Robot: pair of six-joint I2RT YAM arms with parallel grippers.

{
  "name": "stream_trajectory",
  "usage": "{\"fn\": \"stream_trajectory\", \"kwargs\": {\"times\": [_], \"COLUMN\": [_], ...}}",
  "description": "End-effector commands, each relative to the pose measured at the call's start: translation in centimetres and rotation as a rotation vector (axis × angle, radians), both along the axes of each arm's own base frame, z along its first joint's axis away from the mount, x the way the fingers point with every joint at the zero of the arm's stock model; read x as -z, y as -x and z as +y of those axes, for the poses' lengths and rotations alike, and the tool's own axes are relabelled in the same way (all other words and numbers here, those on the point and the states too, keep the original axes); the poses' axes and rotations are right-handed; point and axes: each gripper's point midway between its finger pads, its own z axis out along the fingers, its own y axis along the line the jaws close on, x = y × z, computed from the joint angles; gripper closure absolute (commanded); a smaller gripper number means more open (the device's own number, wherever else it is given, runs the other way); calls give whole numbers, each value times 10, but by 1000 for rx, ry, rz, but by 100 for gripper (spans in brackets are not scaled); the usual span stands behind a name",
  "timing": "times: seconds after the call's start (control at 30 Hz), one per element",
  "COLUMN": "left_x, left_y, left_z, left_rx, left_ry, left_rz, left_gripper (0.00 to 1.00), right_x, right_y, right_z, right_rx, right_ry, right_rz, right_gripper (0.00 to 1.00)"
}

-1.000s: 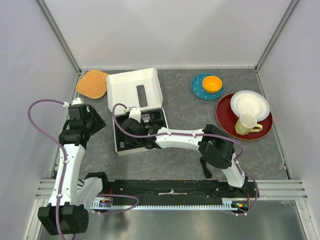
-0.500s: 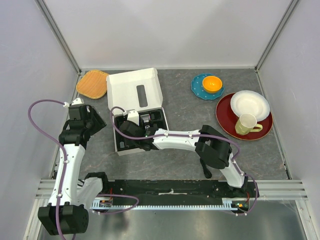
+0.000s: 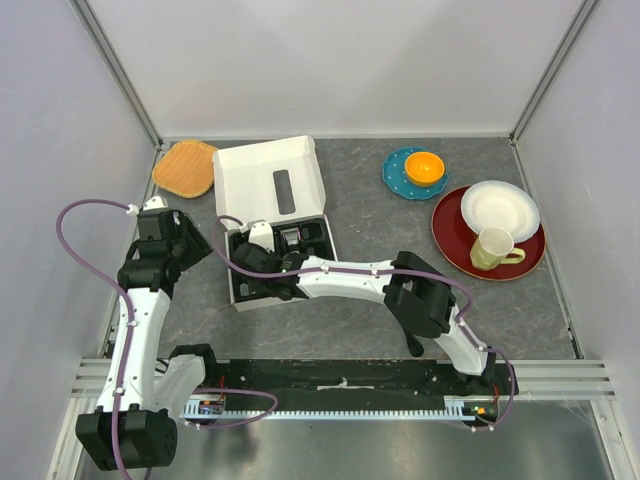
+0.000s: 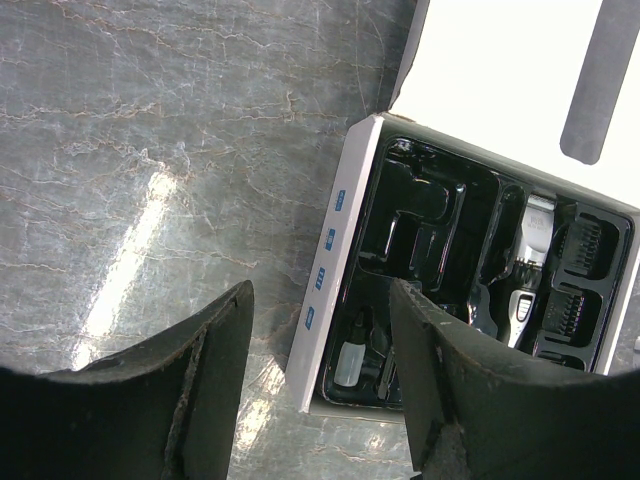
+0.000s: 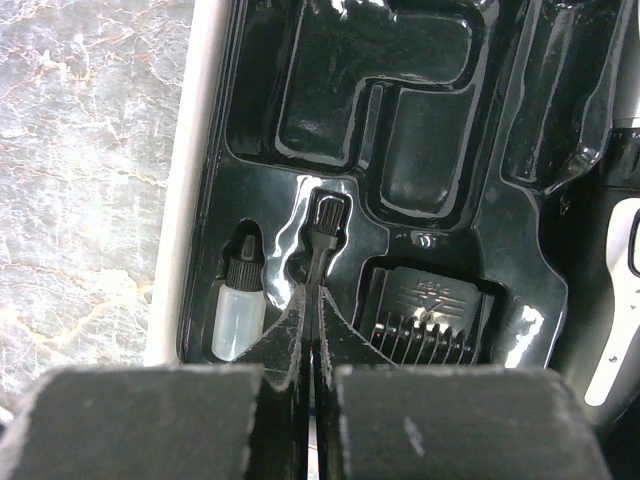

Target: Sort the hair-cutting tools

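Note:
My right gripper (image 5: 318,300) is shut on the thin black brush (image 5: 325,215), whose bristle head points into a narrow slot of the black moulded tray (image 5: 420,90). In the top view the right gripper (image 3: 258,258) reaches over the left half of the white box (image 3: 265,180). A comb guard (image 5: 425,310) lies in the slot right of the brush, and the clipper (image 5: 615,330) lies at the right edge. My left gripper (image 4: 318,300) is open and empty, hovering left of the box. The clipper (image 4: 530,270) and two comb guards (image 4: 580,245) show in the left wrist view. A purple cable (image 3: 408,335) lies beside the right arm.
A small clear bottle (image 5: 238,315) sits in the slot left of the brush. An orange mat (image 3: 185,167) lies at the back left. A blue plate with an orange bowl (image 3: 425,168), a red plate (image 3: 452,235) with a white dish and a cup (image 3: 492,248) stand at the right.
My right gripper has moved a little down, still holding the brush. The left arm has not moved.

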Motion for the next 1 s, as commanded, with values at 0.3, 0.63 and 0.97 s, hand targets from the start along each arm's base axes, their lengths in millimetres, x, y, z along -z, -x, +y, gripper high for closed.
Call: {"fn": "stream_trajectory", "kwargs": {"times": [0.3, 0.63, 0.97], "left_x": [-3, -3, -2], "left_y": [0, 0, -2], "left_z": [4, 2, -3], "left_rx": [11, 16, 29], "left_ry": [-38, -23, -1], "left_rz": [-13, -13, -18], "left_gripper": [37, 37, 37], "right_x": [-9, -26, -42], "right_y": [-3, -2, -2], "right_z": [8, 12, 13], "right_rx": [3, -36, -55], "right_ry": [26, 12, -9], "right_rz": [-19, -36, -57], "right_gripper": [100, 100, 100]}}
